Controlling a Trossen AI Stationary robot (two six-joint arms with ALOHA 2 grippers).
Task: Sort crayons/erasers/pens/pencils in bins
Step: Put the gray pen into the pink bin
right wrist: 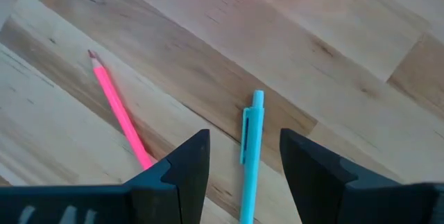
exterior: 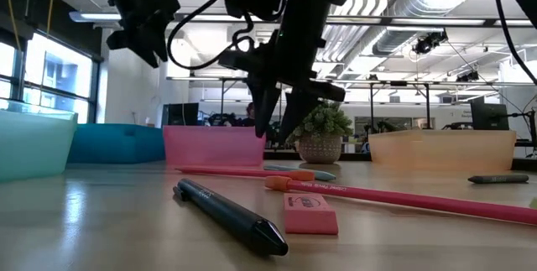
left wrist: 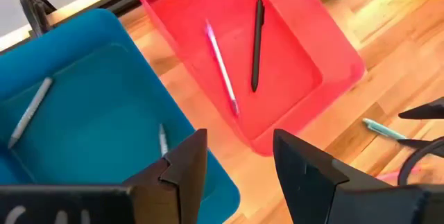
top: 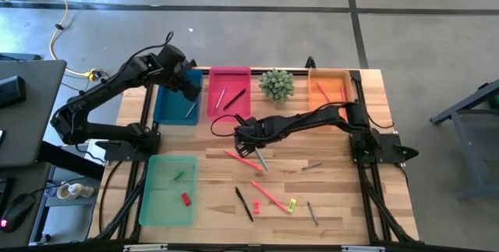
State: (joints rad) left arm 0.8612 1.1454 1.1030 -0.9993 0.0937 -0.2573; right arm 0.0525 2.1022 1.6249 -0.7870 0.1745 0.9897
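Right now your right gripper (right wrist: 239, 165) hangs with its jaws apart just over the light-blue pen (right wrist: 248, 158) near the middle of the table (top: 343, 175), so you look to be at the pick stage for that pen. The pen lies between the two dark fingers, roughly in line with them, with a pink pencil (right wrist: 119, 117) close beside it. Next, I judge, you need a straight descent and a close on the pen's barrel alone, keeping that pencil out of the pinch. The barrel is slim, smooth plastic with a clip, so it may roll or slip on the varnished wood.

Your left gripper (left wrist: 239, 168) sits above the teal bin (top: 176, 102) at the far left, fingers spread and empty; two grey sticks lie in that bin. Beside it to the right, the pink bin (top: 229, 92) holds a black pen and a pale one. Further right stand a spiky green plant (top: 277, 84) and the orange bin (top: 330, 84).

At the near left, the translucent green bin (top: 166, 189) holds a red eraser (top: 185, 199) and a green eraser (top: 179, 175). Out on the table near the front lie a yellow eraser (top: 291, 204), another red eraser (top: 256, 206), a black pen (top: 244, 203), pink pencils and grey sticks, all still unsorted. The erasers are short, blocky and matte; the sticks are thin and long.
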